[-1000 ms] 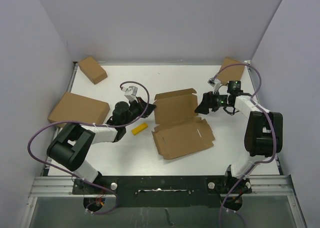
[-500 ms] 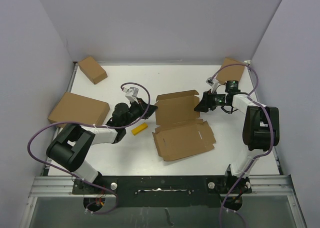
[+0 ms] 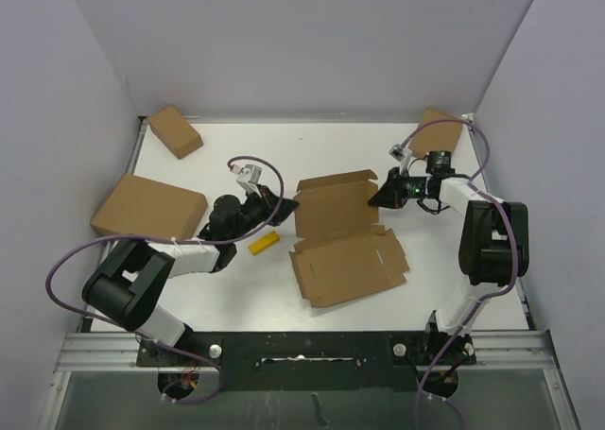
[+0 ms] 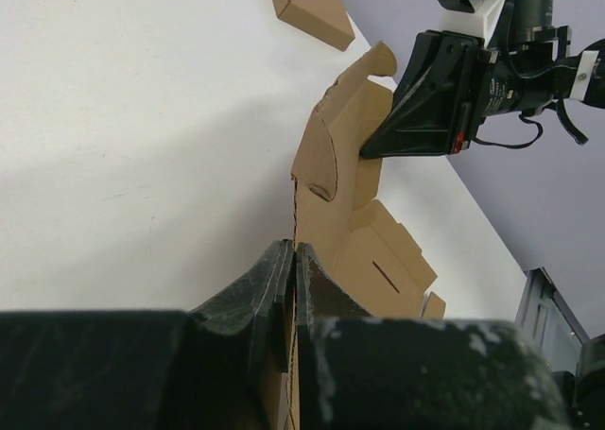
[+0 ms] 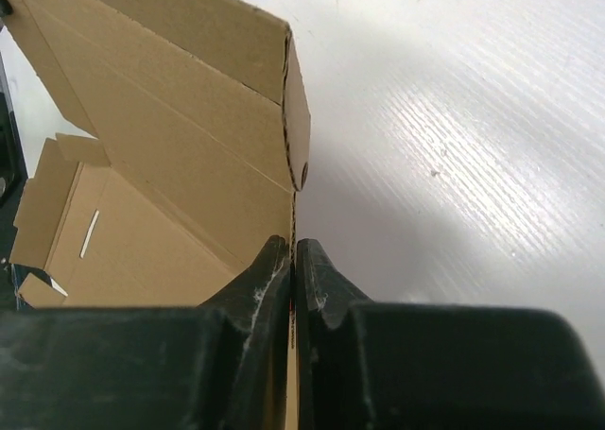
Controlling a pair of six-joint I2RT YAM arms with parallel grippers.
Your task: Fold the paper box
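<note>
The paper box, brown corrugated cardboard, lies part-folded in the middle of the table, its rear panel tilted upright. My left gripper is shut on that panel's left edge. In the left wrist view the fingertips pinch the thin cardboard edge. My right gripper is shut on the panel's right edge. In the right wrist view its jaws clamp the side flap, with the box's inside to the left. The right gripper also shows in the left wrist view, at the far flap.
A small yellow block lies just left of the box, under the left arm. Closed brown boxes sit at the back left, at the left edge and at the back right. Grey walls enclose the table.
My right gripper has shut on the right edge of the raised panel and shifted slightly toward the box's middle. The left gripper keeps its hold on the left edge.
</note>
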